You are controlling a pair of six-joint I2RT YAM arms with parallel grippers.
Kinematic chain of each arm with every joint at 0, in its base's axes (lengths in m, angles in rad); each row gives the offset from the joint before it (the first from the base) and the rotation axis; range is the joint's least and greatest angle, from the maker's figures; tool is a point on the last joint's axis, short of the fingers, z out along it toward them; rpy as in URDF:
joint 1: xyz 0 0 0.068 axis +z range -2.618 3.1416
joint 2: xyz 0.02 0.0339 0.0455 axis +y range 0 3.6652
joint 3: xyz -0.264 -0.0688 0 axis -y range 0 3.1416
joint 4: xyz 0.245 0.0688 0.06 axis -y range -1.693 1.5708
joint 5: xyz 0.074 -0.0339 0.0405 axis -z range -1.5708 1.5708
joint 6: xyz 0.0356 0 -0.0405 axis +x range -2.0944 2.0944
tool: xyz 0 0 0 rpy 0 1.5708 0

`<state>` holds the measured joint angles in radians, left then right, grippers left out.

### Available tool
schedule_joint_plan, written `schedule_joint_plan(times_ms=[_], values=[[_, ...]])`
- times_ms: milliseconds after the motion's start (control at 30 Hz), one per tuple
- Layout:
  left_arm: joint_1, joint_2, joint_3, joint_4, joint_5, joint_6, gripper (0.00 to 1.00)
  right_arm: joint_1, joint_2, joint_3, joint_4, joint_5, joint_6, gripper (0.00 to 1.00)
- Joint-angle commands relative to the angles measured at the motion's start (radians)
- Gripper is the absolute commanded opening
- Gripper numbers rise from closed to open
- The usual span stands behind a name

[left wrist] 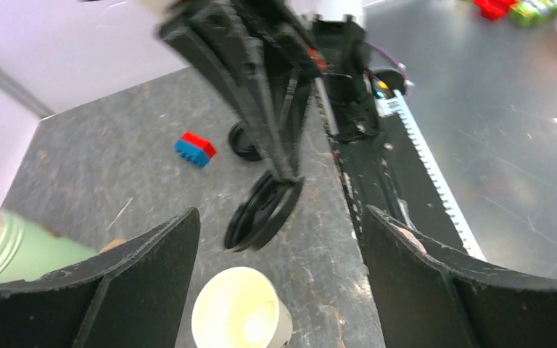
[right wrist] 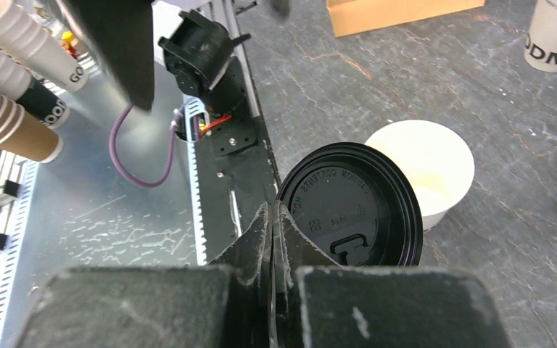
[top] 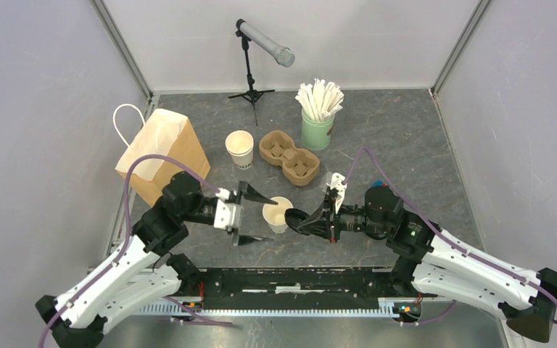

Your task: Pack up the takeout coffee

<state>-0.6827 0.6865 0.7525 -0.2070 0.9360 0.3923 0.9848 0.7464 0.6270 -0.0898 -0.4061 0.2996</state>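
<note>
A lidless cream-white paper cup (top: 278,214) stands upright at the table's middle. My left gripper (top: 270,219) is open, both fingers well above that cup (left wrist: 239,312) and neither touching it. My right gripper (top: 310,220) is shut on the rim of a round black plastic lid (right wrist: 348,206). It holds the lid tilted just to the right of the cup (right wrist: 435,163) and above its rim. The left wrist view shows the lid (left wrist: 265,214) hanging on edge from the right gripper (left wrist: 286,174). No lidded takeout coffee is in view.
A brown paper bag (top: 161,154) with handles stands at the left. Behind the middle are a second lidless cup with dark print (top: 240,148), a cardboard cup carrier (top: 290,157) and a green cup of white sticks (top: 318,116). A microphone stand (top: 252,90) is at the back.
</note>
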Motion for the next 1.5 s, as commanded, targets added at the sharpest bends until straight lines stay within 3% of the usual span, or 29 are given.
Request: schedule_joint_plan(times_ms=[0,333,500,700,933,1267,1333,1467], values=[[-0.173,0.061,0.071,-0.178,-0.151,0.29,0.86,0.002,0.003,0.062,0.105,-0.064,0.036,0.0],[-0.301,0.141,0.103,-0.164,-0.343,0.337,0.82,0.002,-0.001,0.047,0.119,-0.095,0.05,0.0],[-0.325,0.17,0.107,-0.164,-0.366,0.352,0.77,0.002,0.0,0.027,0.125,-0.085,0.053,0.0],[-0.344,0.192,0.113,-0.162,-0.378,0.345,0.63,0.001,0.001,0.009,0.145,-0.082,0.061,0.0],[-0.343,0.183,0.11,-0.105,-0.404,0.23,0.44,0.002,-0.004,-0.005,0.145,-0.075,0.058,0.0],[-0.343,0.141,0.08,-0.034,-0.388,0.076,0.25,0.002,-0.016,-0.041,0.183,-0.043,0.068,0.0],[-0.343,0.123,0.068,-0.011,-0.396,0.036,0.23,0.001,-0.019,-0.043,0.186,-0.033,0.068,0.04],[-0.343,0.086,0.039,0.051,-0.429,-0.093,0.22,0.002,-0.037,-0.039,0.177,0.023,0.067,0.22]])
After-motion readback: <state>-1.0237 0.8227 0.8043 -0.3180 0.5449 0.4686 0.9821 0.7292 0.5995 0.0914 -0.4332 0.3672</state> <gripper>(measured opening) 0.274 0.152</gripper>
